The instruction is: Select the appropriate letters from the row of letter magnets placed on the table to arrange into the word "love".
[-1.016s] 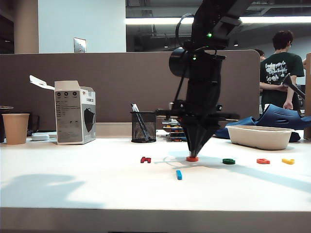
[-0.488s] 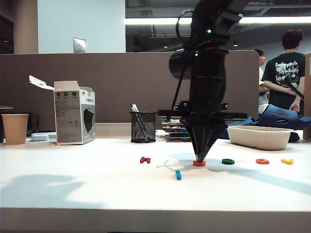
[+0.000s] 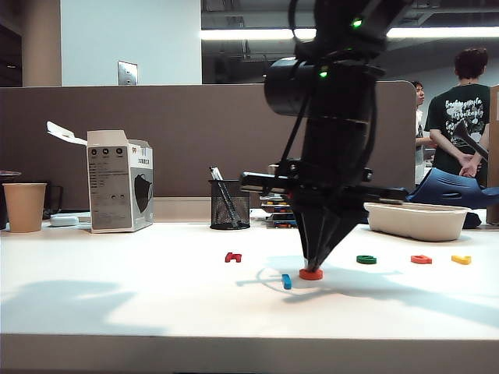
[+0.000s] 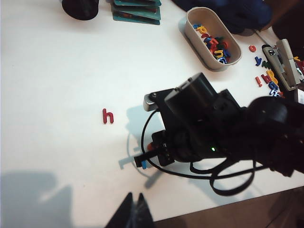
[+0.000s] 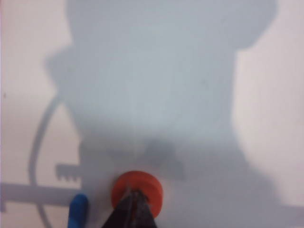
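1. The table [image 3: 117,304] is the biggest thing here: wide, plain white, smooth, with a thick pale front edge. I place everything else from the blue bar letter [image 3: 287,281] lying near its middle.
2. Behind the blue bar, along a brown partition, stand a white carton [image 3: 119,181], a paper cup [image 3: 25,206] and a mesh pen holder [image 3: 230,204]. People stand in the room beyond.
3. The right gripper [image 3: 312,268] points straight down just beside the blue bar, its tips pressed together on the orange-red ring [image 3: 311,274]. The ring sits at table level right next to the bar, which I judge is the "o" being set after the "l".
4. The left gripper [image 4: 134,214] hangs well off to the side of the blue bar, nearer the front edge, tips together with nothing between them, probably keeping clear.
5. A white oval tray [image 3: 417,220] of spare letters sits behind and to the right of the bar.
6. Right of the blue bar lie the green letter [image 3: 366,259], the second orange-red letter [image 3: 421,259] and the yellow letter [image 3: 461,259], in a row, not yet fetched. The dark red letter [image 3: 233,256] lies to its left, unneeded.
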Available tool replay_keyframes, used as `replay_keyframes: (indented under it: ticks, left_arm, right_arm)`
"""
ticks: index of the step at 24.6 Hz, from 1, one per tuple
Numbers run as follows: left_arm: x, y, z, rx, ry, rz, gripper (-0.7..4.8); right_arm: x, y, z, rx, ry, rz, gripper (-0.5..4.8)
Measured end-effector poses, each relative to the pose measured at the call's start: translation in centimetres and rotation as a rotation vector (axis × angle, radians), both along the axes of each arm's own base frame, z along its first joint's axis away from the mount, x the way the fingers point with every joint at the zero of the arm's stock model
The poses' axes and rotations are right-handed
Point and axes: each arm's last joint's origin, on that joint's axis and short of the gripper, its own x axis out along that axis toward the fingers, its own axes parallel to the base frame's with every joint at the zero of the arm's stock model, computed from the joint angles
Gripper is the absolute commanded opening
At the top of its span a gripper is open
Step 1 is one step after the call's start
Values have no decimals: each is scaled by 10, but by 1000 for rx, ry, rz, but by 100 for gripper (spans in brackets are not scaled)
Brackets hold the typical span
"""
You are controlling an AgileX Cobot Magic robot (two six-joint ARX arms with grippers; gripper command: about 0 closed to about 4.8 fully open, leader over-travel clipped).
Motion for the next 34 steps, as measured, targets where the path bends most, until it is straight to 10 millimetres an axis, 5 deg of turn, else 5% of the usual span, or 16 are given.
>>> replay_keyframes:
  ticks: [9,34]
  left_arm:
    - [0,0,0,0,0,0,-5]
    - [0,0,0,-1,0,-1,-5]
  right_arm:
    - [-22,-13,0,20,6,-31,21]
    - [-24,-28,8,12,13,-63,21]
